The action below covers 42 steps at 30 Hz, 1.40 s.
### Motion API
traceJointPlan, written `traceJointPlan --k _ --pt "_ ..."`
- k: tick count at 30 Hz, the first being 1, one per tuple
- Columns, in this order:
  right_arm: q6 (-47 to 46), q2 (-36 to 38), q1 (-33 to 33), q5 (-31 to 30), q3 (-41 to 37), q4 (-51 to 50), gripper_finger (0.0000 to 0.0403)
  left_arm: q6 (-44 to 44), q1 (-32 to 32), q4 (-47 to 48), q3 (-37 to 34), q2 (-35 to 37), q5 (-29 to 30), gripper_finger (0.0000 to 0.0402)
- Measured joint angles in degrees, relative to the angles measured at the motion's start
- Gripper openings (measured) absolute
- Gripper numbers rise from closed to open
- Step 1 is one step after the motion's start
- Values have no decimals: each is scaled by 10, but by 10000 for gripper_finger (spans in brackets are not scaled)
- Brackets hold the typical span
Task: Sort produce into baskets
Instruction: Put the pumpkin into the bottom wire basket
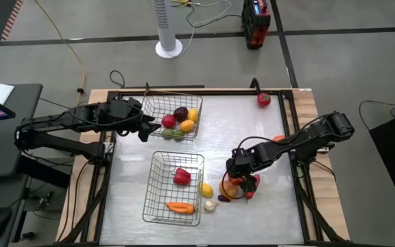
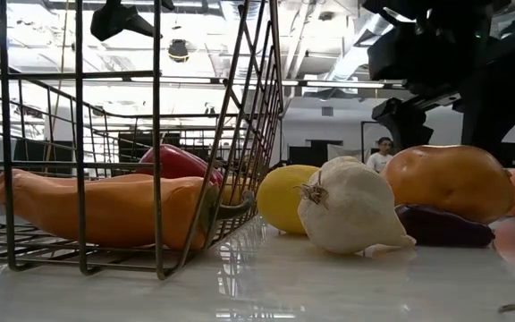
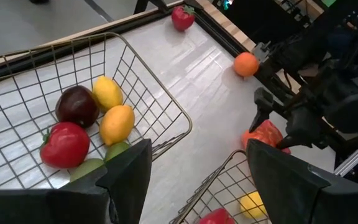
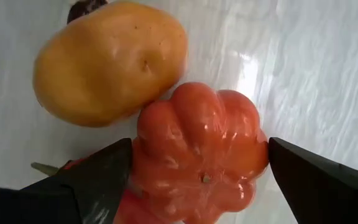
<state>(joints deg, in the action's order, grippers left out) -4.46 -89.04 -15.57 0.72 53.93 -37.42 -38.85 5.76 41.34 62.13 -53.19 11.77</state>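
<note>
My right gripper (image 1: 242, 175) is open low over a small heap of produce (image 1: 235, 189) right of the near basket (image 1: 158, 206). Its fingers stand on either side of an orange-red ribbed pepper (image 4: 197, 143), which lies against a tan potato-like piece (image 4: 107, 62). My left gripper (image 1: 146, 129) is open and empty at the left side of the far basket (image 1: 158, 103). That basket holds a red tomato (image 3: 64, 144), a dark plum (image 3: 76, 104), two yellow fruits and green pieces. The near basket holds a red pepper (image 1: 182, 176) and a long orange piece (image 2: 105, 210). My right gripper has one finger (image 4: 98, 177) at each side of the orange-red pepper, coming from above. The fingertips stand right at the pepper's sides (image 4: 143, 165), but I cannot tell whether they touch it. The pepper lies on the table.
A lemon (image 1: 206, 191) and a garlic bulb (image 1: 210, 204) lie on the table just right of the near basket. A dark purple piece (image 2: 441, 228) lies under the potato-like piece. An orange (image 1: 278, 138) and a red fruit (image 1: 264, 100) lie at the right and far right.
</note>
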Motion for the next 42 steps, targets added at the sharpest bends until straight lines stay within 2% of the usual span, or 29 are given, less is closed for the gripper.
traceJointPlan --k 6,16,22,26,33,39,42 --pt "6 6 8 6 -2 3 381 0 0 0 0 0 -6 249" --pt "20 68 48 -13 17 -18 348 0 0 0 0 0 -7 249" --pt "51 87 85 -51 72 -24 347 2 0 0 0 0 -7 249" --pt "65 86 112 -53 123 -4 347 0 0 -1 0 0 -8 249" --pt "78 81 125 -10 193 68 348 -4 0 -1 0 0 -10 249" --pt "62 76 113 49 203 180 347 -4 0 -3 0 0 -10 249" --pt "61 62 105 54 203 206 350 -4 0 -3 0 0 -9 249"
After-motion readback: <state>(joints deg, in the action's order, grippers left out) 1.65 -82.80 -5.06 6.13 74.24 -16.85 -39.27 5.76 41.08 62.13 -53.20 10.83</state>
